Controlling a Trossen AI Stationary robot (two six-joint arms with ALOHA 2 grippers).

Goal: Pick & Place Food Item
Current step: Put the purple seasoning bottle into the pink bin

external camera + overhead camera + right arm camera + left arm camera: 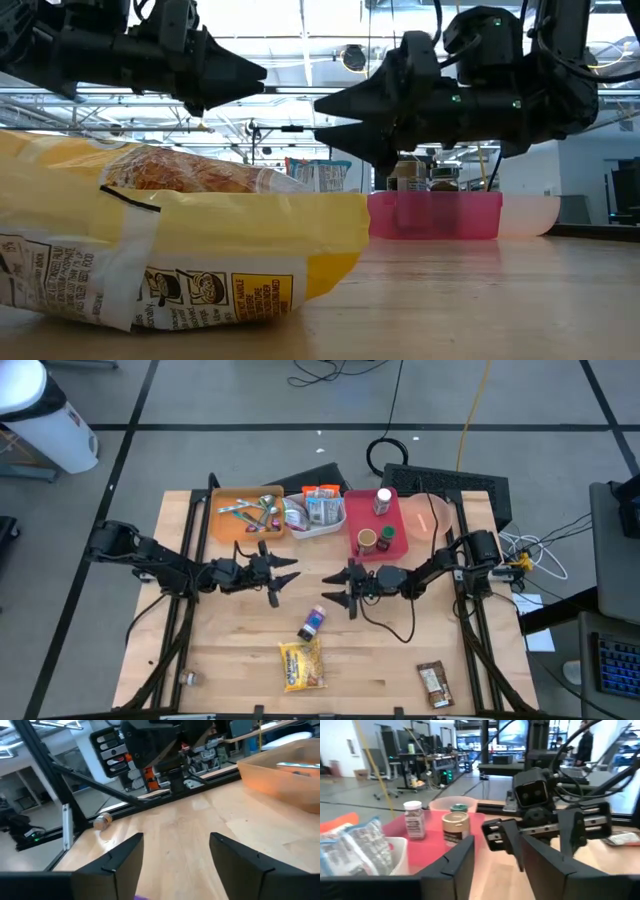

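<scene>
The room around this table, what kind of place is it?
Most likely a robotics lab or workshop. A wooden table stands on a bare floor with loose cables, and beyond it are equipment racks and workbenches with gear.

From table height, the yellow snack bag (150,250) is running off the picture's left edge, its small print too blurred to read. Beyond the right gripper (330,120), the pink tray (435,215) is hiding the lower halves of its jars (410,178). Just beneath the right gripper's own fingers (235,865), a purple sliver (141,897) is being cut off by the edge. Overhead, the brown packet (434,685) is showing markings too tiny to make out.
</scene>
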